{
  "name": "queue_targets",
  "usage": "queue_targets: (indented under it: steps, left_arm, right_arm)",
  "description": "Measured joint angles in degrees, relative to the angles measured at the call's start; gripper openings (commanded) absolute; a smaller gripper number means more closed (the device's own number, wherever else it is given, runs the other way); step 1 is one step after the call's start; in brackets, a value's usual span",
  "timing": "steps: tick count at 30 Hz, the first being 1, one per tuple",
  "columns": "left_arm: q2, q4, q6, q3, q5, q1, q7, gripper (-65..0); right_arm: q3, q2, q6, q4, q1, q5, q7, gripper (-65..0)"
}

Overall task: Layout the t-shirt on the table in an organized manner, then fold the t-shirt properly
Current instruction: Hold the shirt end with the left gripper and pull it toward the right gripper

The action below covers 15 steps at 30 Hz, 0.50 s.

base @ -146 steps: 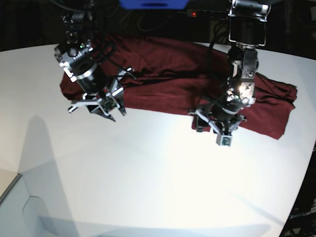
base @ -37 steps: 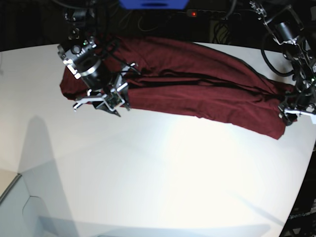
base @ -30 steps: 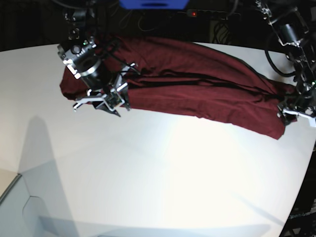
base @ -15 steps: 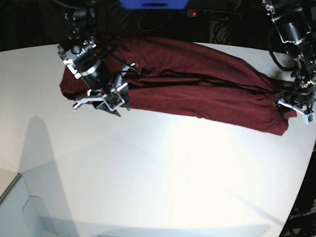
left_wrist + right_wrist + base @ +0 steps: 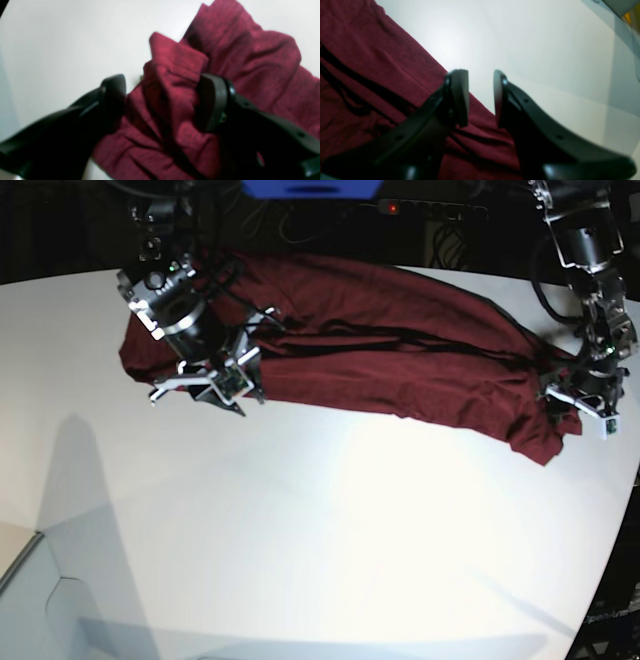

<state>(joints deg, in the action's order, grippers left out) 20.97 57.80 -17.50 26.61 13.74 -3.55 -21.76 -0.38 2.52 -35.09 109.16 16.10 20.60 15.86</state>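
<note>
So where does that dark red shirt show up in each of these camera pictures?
Base view: the t-shirt stretches across the far side of the table.
Left wrist view: centre and right, bunched between the left tool.
Right wrist view: left and bottom.
Shared landmark: the white table.

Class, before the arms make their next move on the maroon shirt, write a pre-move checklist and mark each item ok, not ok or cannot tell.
1. Left tool has cloth between its jaws: ok, a bunched ridge of the dark red wrinkly fabric t-shirt sits between the wide-set jaws.
2. Left tool clamped on that cloth: cannot tell.
3. Right tool free of cloth: ok, its jaws stand parted with white tabletop showing in the gap.
4. T-shirt laid out flat: not ok, it lies in a long creased band.
5. T-shirt fully on the smooth white table: cannot tell, its far edge is in shadow.
</note>
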Motion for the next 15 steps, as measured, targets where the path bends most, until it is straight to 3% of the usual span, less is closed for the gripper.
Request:
queue_targets:
  steps: [3,6,11,15]
  left_arm:
    - [0.0,-3.6,-0.2,0.0,0.0,0.0,6.9,-30.0]
    - [0.2,-6.5,-0.2,0.0,0.6,-0.2,11.3,-43.3]
    - [0.2,-8.0,-0.6,0.1,1.3,-0.3,13.2,-64.7]
    - [0.3,-7.9,-0.7,0.3,1.6,-0.3,13.2,-64.8]
  right_arm:
    - [0.0,0.0,0.0,0.0,0.0,0.0,0.0,-47.2]
    - [0.0,-0.1,0.0,0.0,0.0,0.0,0.0,-47.2]
    - [0.0,-0.8,0.0,0.0,0.0,0.1,0.1,-47.2]
    - [0.0,-0.8,0.0,0.0,-0.2,0.0,0.0,-47.2]
